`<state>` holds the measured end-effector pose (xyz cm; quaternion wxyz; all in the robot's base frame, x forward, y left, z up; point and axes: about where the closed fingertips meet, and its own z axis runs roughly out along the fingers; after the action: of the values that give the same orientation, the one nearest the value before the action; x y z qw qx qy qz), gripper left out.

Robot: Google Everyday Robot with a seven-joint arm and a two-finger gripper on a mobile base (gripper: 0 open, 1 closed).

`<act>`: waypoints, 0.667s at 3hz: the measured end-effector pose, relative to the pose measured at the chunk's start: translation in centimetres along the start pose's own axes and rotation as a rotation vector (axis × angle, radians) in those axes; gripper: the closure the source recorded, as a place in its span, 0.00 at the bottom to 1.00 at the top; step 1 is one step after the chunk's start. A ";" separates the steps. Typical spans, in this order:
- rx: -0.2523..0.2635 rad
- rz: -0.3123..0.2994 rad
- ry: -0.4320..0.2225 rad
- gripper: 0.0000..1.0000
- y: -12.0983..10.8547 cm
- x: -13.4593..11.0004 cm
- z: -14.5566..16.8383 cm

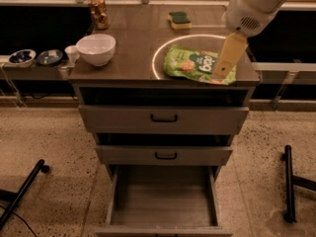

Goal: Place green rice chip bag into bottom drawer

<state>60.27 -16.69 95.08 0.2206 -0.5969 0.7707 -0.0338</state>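
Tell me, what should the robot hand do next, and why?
Probably lower the gripper onto the bag and grasp it. The gripper hangs at the bag's right end, the bag lies flat on the cabinet top, not visibly held, and the bottom drawer stands open.

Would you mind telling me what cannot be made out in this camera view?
Camera view:
green rice chip bag: right end hidden behind the gripper; whether they touch is unclear.
bottom drawer: front cut off by the lower edge.
arm: cut off by the top edge.
jar: label too blurred to read.
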 end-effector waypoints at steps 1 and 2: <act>-0.062 0.081 0.016 0.00 -2.0 -0.4 5.5; -0.057 0.143 0.076 0.00 -2.8 0.9 9.6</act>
<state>66.30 -16.26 87.06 0.1759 -0.5447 0.8197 -0.0188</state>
